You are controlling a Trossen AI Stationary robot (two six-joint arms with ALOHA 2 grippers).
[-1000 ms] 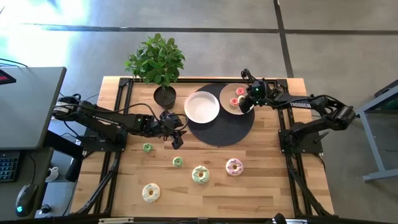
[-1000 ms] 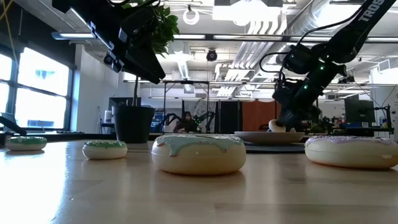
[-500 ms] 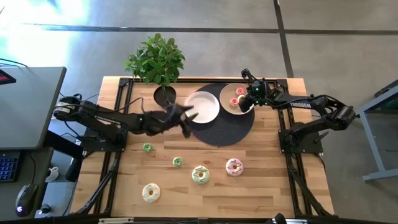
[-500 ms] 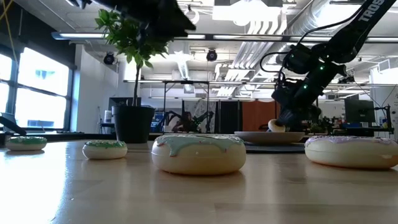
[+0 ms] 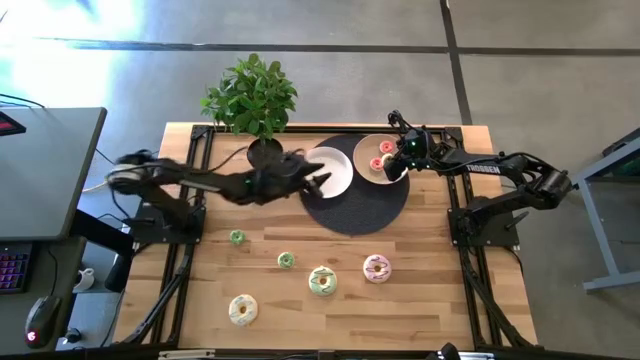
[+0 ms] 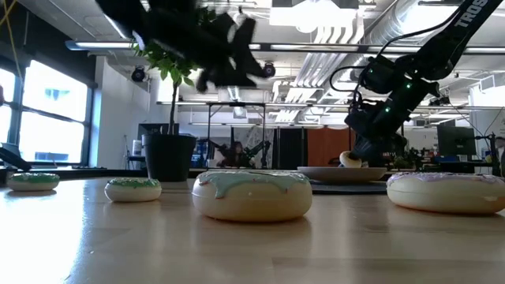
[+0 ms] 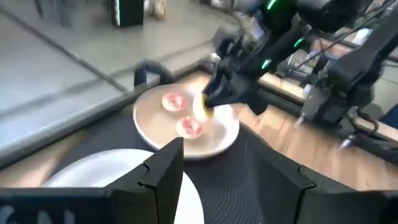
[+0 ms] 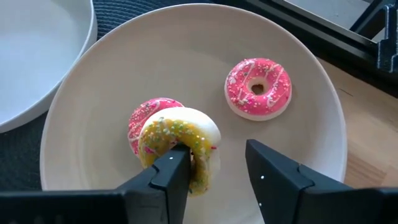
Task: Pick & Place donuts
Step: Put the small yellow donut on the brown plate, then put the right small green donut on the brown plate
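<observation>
Five donuts lie flat on the wooden table: two tiny green ones [image 5: 237, 237] [image 5: 286, 260], a green-cream one [image 5: 322, 281], a pink one [image 5: 376, 268] and a pale yellow one [image 5: 243, 309]. The beige plate [image 8: 311, 93] holds two tiny pink donuts [image 8: 258, 87] [image 8: 140, 118]. A tiny yellow-sprinkled donut [image 8: 177, 137] stands on edge there, leaning on the nearer pink one. My right gripper [image 8: 217, 168] is open low over this plate, its fingers either side of one part of the yellow donut's ring. My left gripper [image 7: 217, 168] is open and empty, in the air at the white plate's [image 5: 325, 170] near rim. My right gripper points down at the beige plate. One finger [image 8: 174, 168] stands right at the hole of the upright yellow donut. I cannot tell whether it touches. The other finger is well apart from it.
Both plates sit on a dark round mat [image 5: 355, 205] at the table's far middle. A potted plant [image 5: 255, 105] stands at the far left, close to my left arm. In the low view the green-cream donut [image 6: 252, 195] is nearest the camera.
My left arm has swung from the table's left middle toward the far edge and the right, rising on the way, and its gripper now hangs at the white plate. The right gripper and all donuts have kept still.
</observation>
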